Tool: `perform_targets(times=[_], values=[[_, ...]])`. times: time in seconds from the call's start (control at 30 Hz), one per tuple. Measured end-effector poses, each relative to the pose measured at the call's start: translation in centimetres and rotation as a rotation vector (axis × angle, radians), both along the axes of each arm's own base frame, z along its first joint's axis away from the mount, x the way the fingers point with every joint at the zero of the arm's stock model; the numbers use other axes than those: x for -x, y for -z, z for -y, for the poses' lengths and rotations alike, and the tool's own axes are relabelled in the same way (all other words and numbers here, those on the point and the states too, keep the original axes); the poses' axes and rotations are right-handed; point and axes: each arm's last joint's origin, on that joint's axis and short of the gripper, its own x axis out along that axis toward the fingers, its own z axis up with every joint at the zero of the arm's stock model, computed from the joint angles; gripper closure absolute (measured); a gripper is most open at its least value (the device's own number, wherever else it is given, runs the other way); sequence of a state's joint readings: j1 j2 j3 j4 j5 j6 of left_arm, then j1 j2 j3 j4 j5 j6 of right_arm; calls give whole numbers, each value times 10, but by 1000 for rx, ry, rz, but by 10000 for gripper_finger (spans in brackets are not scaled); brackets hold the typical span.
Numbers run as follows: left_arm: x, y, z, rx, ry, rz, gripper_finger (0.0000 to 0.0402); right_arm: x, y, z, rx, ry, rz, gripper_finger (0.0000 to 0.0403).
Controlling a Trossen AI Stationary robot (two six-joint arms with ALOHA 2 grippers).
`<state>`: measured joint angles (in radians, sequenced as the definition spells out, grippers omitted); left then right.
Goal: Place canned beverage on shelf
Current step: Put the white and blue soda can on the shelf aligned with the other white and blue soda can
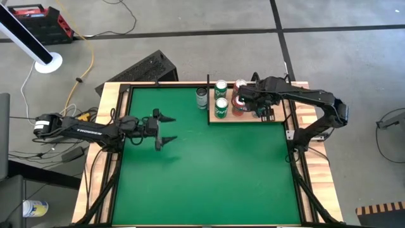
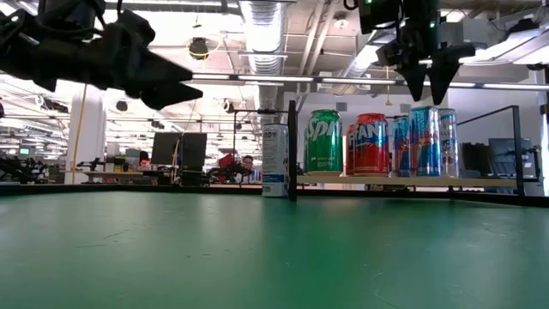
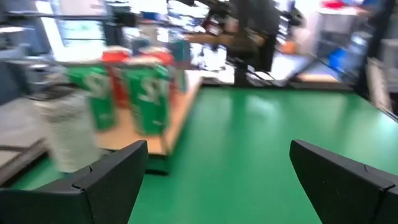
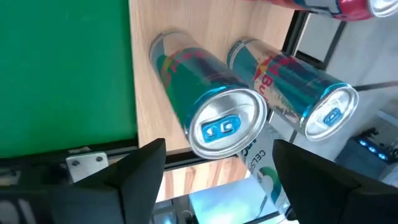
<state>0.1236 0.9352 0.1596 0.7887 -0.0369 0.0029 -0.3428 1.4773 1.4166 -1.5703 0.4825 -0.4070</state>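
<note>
Right gripper: (image 4: pixel 214 168) we see it hanging just above the blue slim cans (image 4: pixel 214 115) at the right end of the shelf (image 4: pixel 186 31), fingers spread and holding nothing; in the low view its tips stand clear of the can tops.
Left gripper: (image 1: pixel 166 130) it moves over the green table (image 1: pixel 209 177), well apart from the shelf, fingers spread and empty.
Shelf load: two green cans (image 1: pixel 221 100), red cans (image 2: pixel 371 144) and the blue slim cans stand upright on the wooden panel at the table's far edge.
Silver can: (image 1: pixel 201 98) it stands on the green surface just beside the shelf's left end, outside the black post (image 2: pixel 292 150).
Step in hand: we judge a release just completed on the shelf.
Next move: we judge that the silver can, if it is to be shelved, calls for a grasp and a lift over the shelf edge.
View contrast: the high view gives the cans' layout; the low view alone shows the clearance under the right fingers; the right wrist view alone shows the can lids close.
</note>
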Motion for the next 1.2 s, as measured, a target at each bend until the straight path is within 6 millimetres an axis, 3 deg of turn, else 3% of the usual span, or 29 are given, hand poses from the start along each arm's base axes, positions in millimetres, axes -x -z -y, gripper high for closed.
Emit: perform_targets(times=[0.2, 0.43, 0.57, 0.77, 1.03, 1.2], values=[[-12, -18, -32, 28, -197, -91, 24, 0, -15, -20, 19, 49, 131, 106], [-34, -17, -82, 72, -218, -190, 24, 21, -37, -56, -51, 181, 377, 158], [-49, -6, -107, 103, -250, -189, 24, 42, -37, -83, -81, 195, 466, 239], [-86, -2, -132, 64, -256, -191, 24, 70, -16, -115, -132, 237, 527, 381], [-112, 0, -147, -9, -251, -216, 24, 82, 2, -141, -171, 227, 549, 362], [-118, 1, -153, -44, -335, -234, 24, 83, 3, -149, -183, 185, 546, 383]])
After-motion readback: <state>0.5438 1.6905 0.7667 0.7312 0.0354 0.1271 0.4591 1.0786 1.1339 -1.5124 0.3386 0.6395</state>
